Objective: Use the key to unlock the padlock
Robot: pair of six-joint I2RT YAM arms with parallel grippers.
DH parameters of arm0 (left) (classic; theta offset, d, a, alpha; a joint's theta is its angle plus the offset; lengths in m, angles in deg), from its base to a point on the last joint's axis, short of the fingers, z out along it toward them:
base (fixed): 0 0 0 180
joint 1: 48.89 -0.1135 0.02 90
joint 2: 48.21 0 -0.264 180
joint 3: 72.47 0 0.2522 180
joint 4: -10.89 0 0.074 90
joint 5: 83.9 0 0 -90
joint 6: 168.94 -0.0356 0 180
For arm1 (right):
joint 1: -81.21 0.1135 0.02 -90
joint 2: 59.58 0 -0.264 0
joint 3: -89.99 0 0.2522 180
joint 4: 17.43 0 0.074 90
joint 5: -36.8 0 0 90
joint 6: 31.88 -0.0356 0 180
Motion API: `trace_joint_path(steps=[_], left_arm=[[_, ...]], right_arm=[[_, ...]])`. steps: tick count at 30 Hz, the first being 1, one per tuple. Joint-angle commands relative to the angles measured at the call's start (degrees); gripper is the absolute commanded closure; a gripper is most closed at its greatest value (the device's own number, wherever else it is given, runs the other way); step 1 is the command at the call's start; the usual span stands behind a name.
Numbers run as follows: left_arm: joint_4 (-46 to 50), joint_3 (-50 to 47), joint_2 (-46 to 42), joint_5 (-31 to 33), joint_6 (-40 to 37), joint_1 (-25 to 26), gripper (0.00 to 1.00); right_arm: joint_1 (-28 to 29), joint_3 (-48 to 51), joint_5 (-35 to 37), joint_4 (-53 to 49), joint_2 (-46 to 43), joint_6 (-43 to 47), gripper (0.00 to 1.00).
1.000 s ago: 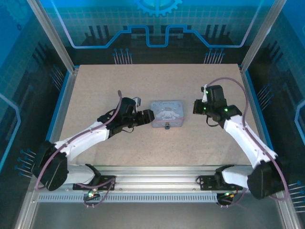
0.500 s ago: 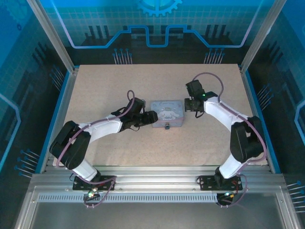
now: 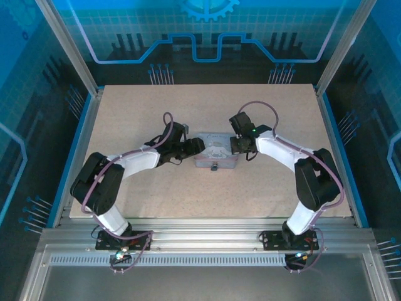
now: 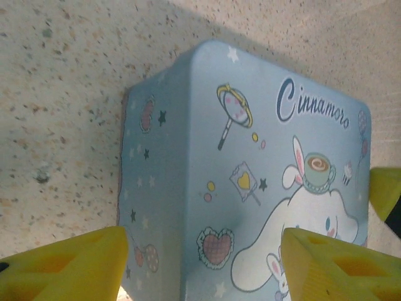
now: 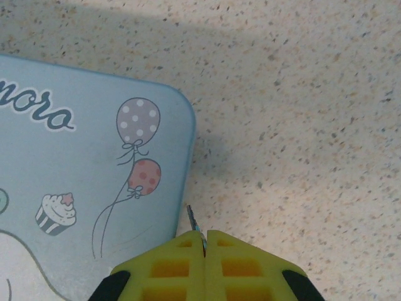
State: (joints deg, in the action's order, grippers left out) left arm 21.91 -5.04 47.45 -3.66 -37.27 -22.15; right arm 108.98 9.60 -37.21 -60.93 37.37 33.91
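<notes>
L gripper point(image 4: 200, 263) jaws apart, straddling tin point(image 4: 250, 157); R gripper point(image 5: 205, 251) pinched tight on key point(image 5: 193, 219). Best: steady tin, then line key tip w/ padlock point(image 3: 214, 167) slowly.

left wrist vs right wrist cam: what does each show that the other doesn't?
Left wrist: left claw open, straddling a corner of the tin, plus the puppy's face. Right wrist: right claw shut on the key, its tip poking out beside the tin. Both: the tin lid and speckled table.
</notes>
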Motion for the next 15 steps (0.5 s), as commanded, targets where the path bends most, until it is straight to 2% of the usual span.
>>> trace_joint_path(steps=[1,5,9,13,14,15], left_arm=[[-0.74,2.55,0.48,-2.18,-1.99,-0.72,0.34],[0.98,2.85,-0.37,-1.19,-2.56,-1.23,0.33],[0.81,-1.29,-6.01,0.42,-2.99,-1.17,0.28],[-0.29,-7.55,-13.04,0.01,-2.25,-0.91,0.18],[-0.65,-9.05,-14.62,-0.08,-2.23,-0.62,0.07],[-0.99,-10.87,-16.53,0.13,-2.21,-0.19,0.01]], right_arm=[[1.44,1.77,-3.66,0.62,-1.05,-2.35,1.0],[1.85,0.87,-3.12,-0.09,-0.18,-2.47,1.0],[0.56,0.98,-2.98,-0.32,-1.01,-1.89,1.0],[-0.26,0.58,-3.42,-0.41,-1.31,-1.25,1.0],[-0.29,0.41,-3.51,-0.42,-1.22,-1.11,1.0],[-0.26,0.28,-3.58,-0.5,-1.09,-1.16,1.0]])
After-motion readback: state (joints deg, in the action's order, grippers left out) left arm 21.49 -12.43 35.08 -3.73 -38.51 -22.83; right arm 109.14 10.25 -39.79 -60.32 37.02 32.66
